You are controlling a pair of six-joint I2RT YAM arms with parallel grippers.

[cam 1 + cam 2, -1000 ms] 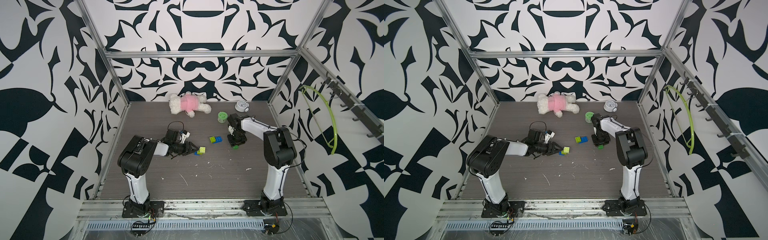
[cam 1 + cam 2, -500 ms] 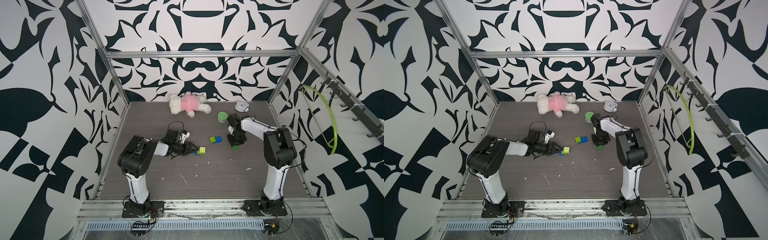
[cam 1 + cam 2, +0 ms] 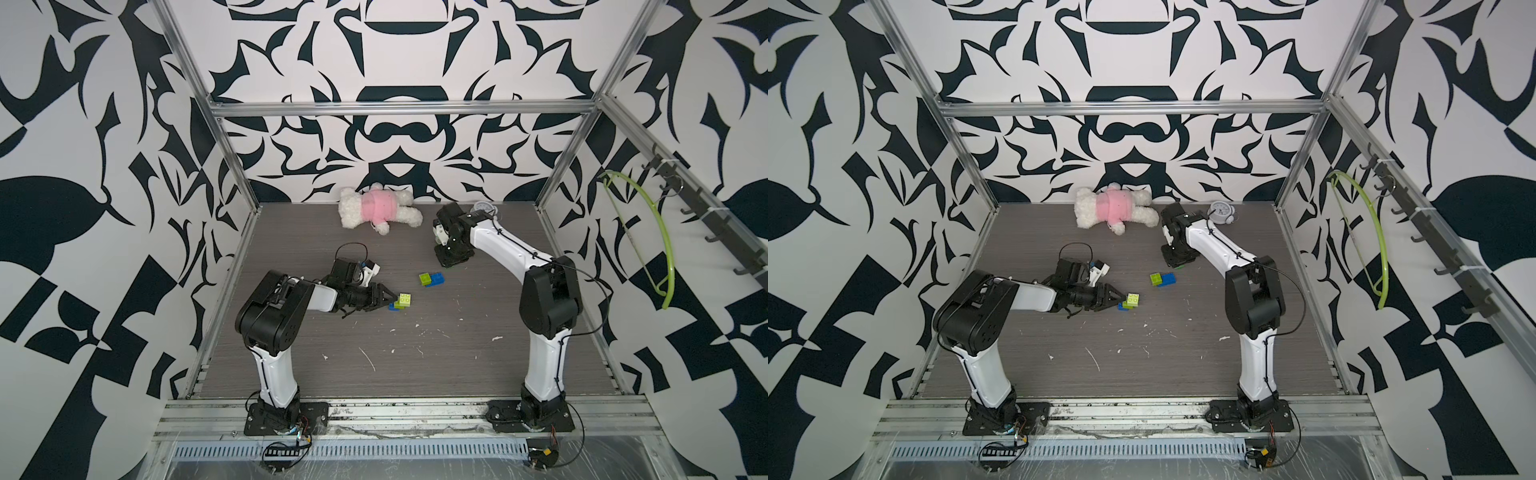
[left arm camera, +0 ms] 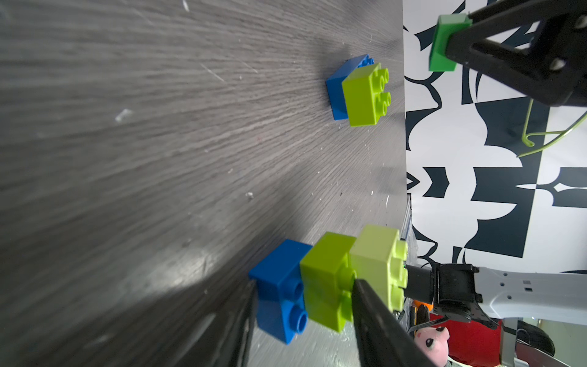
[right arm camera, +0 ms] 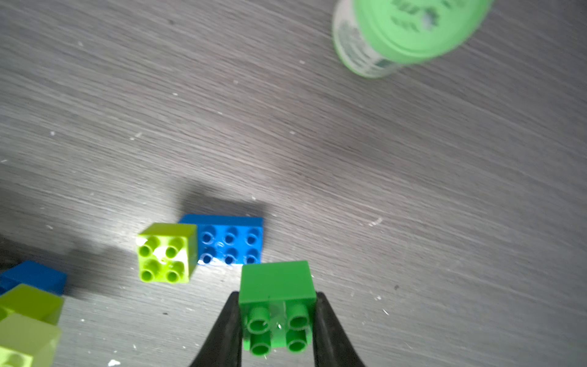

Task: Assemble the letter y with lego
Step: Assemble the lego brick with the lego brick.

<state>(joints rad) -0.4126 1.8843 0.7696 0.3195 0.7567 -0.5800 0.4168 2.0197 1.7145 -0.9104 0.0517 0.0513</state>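
Jaws of the right gripper (image 5: 277, 297) are pinching the dark green brick (image 5: 276, 282) by two opposite sides and holding it clear of the bench (image 3: 415, 365). Jaws of the left gripper (image 4: 303, 284) are standing partly apart and clamping the three-brick stack (image 3: 402, 301). One jaw is lying at the blue base, and the other tip is pressing on the lime layer.

Change vs one second ago:
- Right arm (image 3: 511, 249) is now sitting higher and farther back; its jaws were down at the bench then, just right of the brick pair.
- Left arm (image 3: 291, 299), stack and pair are lying where they were.

Plush toy (image 3: 378, 210) is lying at the back wall, and the alarm clock (image 3: 1222, 212) is standing near it. Green tub (image 5: 406, 31) is showing only in the right wrist view, blurred and cut by the frame edge. In both top views the right wrist is now covering it, though it was in plain sight before. The wrist is hiding the dark green brick there too.

Lego is sitting in three lots; letter y not yet assembled.
- Pair, mid-bench: wide blue brick (image 5: 230, 241) is carrying the second lime green brick (image 5: 165, 251) on one end.
- Stack, left of the pair and apart: small blue brick (image 4: 279, 292) is sitting lowest, lime green brick (image 4: 324, 273) on it, pale yellow brick (image 4: 374, 254) on top. One lime stud is showing beside the jaw tip.
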